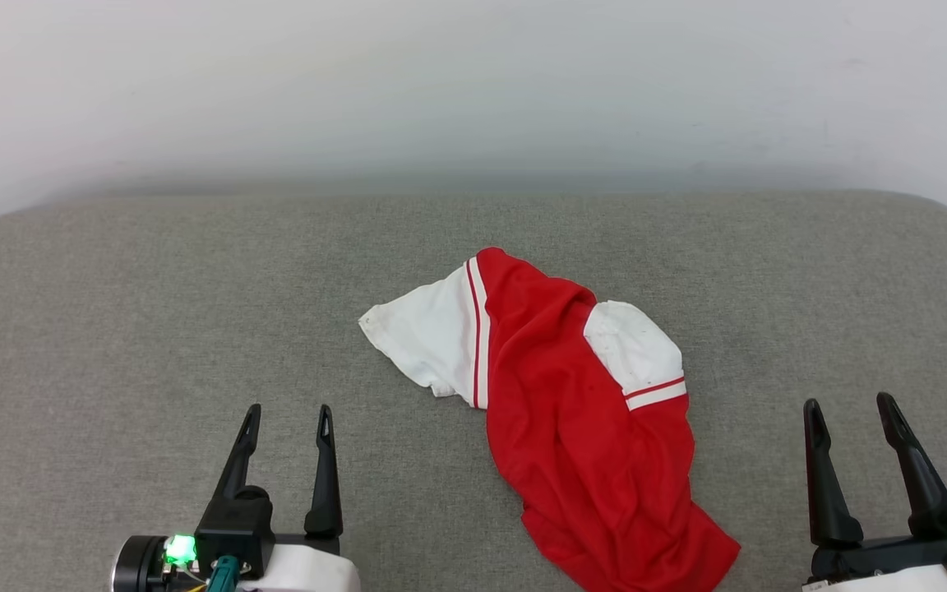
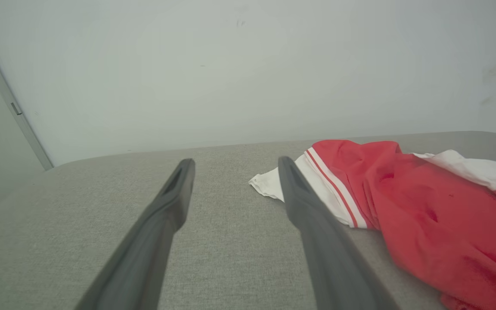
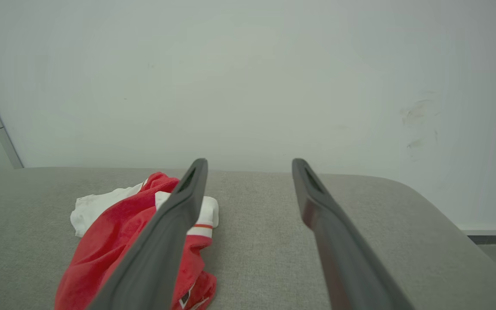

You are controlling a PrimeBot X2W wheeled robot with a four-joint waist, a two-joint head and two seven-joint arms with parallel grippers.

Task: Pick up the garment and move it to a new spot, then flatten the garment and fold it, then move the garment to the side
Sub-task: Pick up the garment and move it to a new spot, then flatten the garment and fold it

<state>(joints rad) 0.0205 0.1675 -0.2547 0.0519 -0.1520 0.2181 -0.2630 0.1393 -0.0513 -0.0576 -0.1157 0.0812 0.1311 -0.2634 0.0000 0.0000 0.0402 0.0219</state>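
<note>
A red jersey T-shirt (image 1: pixel 572 411) is seen crumpled on a grey fabric surface (image 1: pixel 153 329), stretched from the centre of the head view toward 5 o'clock, where its red body is bunched in folds near the front edge. One white sleeve (image 1: pixel 420 341), edged with red and white stripes, is spread flat at the shirt's 10 o'clock. A second white sleeve (image 1: pixel 634 349) with the same trim is folded over the red cloth at its 1 o'clock.

The left gripper (image 1: pixel 289 411) is held at 7 o'clock in the head view, its two dark fingers spread apart with nothing between them. It is well clear of the shirt, which lies toward its 2 o'clock. A green light (image 1: pixel 180 549) is lit on its wrist. The right gripper (image 1: pixel 848 403) is held at 4 o'clock, likewise spread wide and empty, with the shirt toward its 9 o'clock and bare fabric between them. A pale wall (image 1: pixel 473 82) is seen behind the surface at 12 o'clock.
</note>
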